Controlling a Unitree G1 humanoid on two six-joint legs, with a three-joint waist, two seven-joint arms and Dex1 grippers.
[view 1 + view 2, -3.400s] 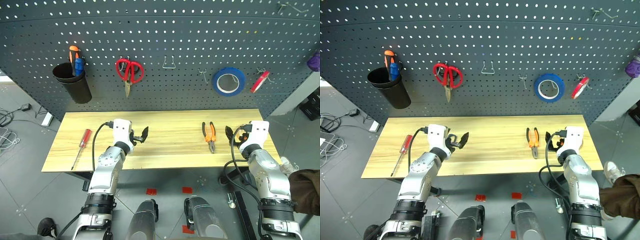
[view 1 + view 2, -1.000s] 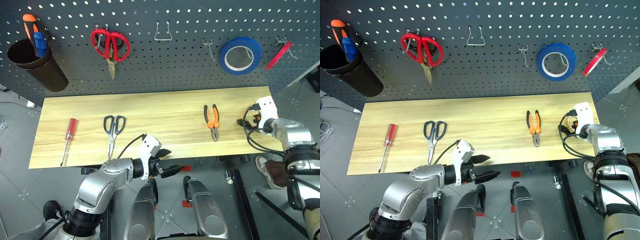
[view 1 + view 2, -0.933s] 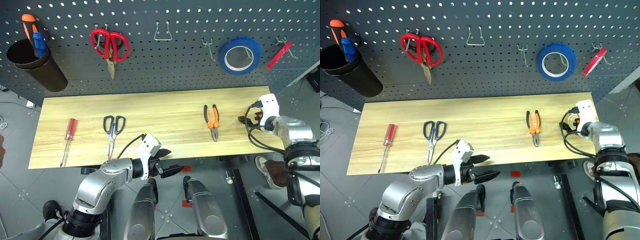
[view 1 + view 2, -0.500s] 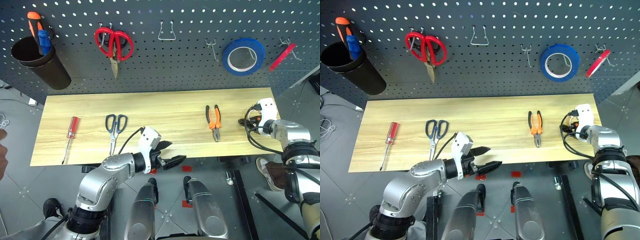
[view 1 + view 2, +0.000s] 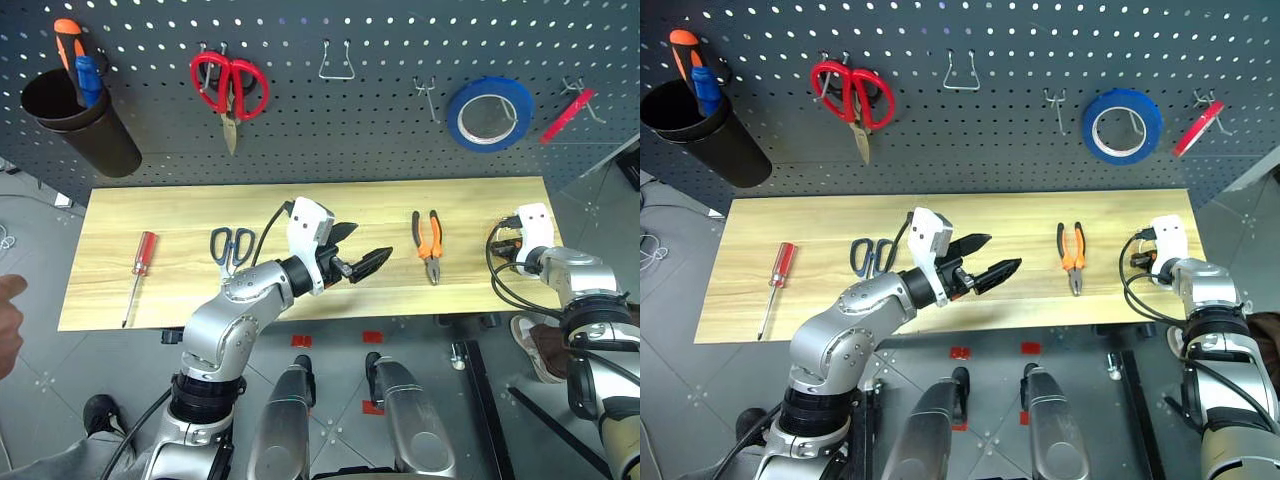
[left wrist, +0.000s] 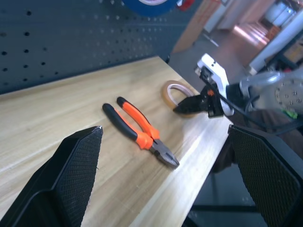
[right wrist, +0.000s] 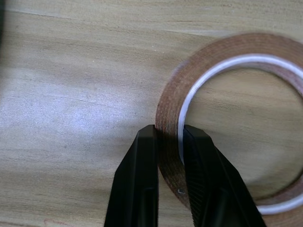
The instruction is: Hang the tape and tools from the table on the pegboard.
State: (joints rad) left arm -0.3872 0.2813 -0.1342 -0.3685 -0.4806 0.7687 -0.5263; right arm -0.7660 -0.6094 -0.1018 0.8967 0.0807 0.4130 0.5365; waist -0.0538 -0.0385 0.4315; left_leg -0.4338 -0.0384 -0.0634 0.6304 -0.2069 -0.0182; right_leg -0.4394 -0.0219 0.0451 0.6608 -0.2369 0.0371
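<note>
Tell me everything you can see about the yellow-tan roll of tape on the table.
The tape is a thin yellow-tan ring with a white inner core and a wide hole through which the wood shows. It looks like glossy plastic film. It lies flat near the right end of the table, to the right of the pliers. The right claw is shut on its rim, one finger inside the hole and one outside. Nothing else touches it.

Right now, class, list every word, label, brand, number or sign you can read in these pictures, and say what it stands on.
None can be read.
Blue tape roll, red-handled scissors, pliers and tan tape roll: no lettering shows.
Pegboard and table: bare of signs.
</note>
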